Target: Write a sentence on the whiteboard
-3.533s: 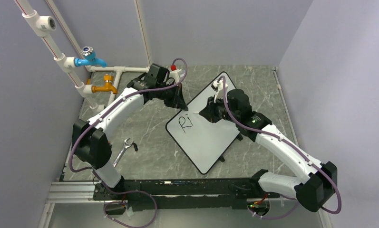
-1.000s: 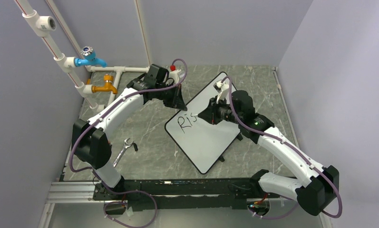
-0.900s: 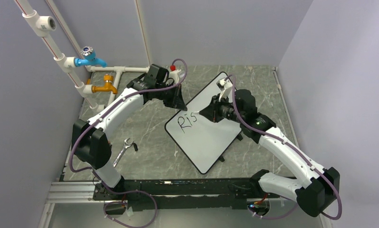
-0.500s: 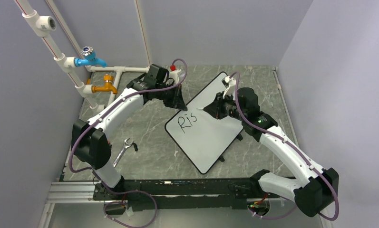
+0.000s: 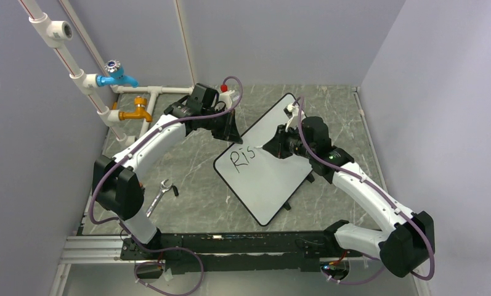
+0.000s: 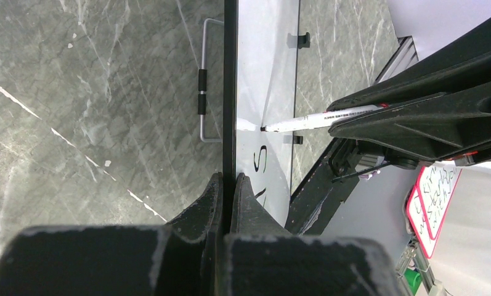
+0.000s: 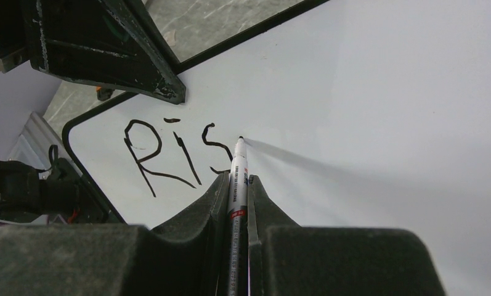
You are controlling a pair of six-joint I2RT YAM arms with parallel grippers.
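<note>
The grey marbled counter carries the large white rectangular whiteboard with its thin black rim, lying cornerwise at the counter's middle, one corner toward the far edge. The left jaws pinch the board's rim on the side facing the counter's left edge. The right jaws are clamped on a slim white marker — its tip touches the board just beside the black handwritten letters "Ris".

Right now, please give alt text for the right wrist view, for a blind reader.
The right gripper holds a white marker in shut jaws, tip just right of the black letters "Ris" on the whiteboard. The left gripper clamps the board's edge.
</note>
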